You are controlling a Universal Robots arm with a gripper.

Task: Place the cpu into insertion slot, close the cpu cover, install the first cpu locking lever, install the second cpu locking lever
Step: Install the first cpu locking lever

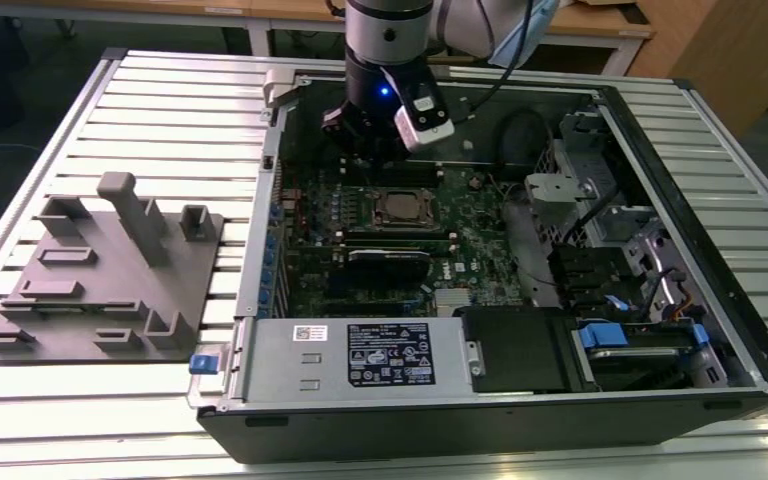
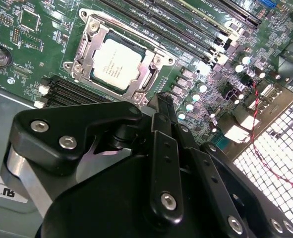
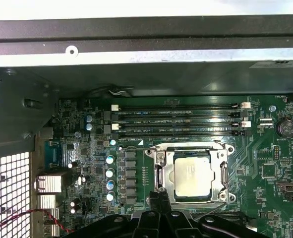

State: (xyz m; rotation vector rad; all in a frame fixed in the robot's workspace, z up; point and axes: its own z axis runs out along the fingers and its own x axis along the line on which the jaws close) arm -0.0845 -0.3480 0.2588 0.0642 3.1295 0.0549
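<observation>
The cpu [image 2: 117, 63] lies flat in the insertion slot [image 2: 85, 26] on the green board, its pale metal face up. The silver cpu cover [image 2: 149, 75] is down around it, framing the chip on all sides. In the exterior view the cpu [image 1: 402, 210] sits mid-board, and my gripper [image 1: 368, 155] hangs just beyond the socket's far edge, a little above the board. In both wrist views the black fingertips [image 2: 162, 101] stand pressed together beside the socket rim, with nothing between them. The cpu [image 3: 192, 174] and cover [image 3: 162, 171] show just past my gripper [image 3: 158, 199].
Long black memory slots [image 3: 181, 119] run beside the socket. The computer case's walls [image 1: 257, 230] enclose the board, with a power supply box [image 1: 357, 355] at the near side and drive cages [image 1: 598, 200] at the exterior view's right. A grey fixture plate [image 1: 104, 270] lies outside on the slatted table.
</observation>
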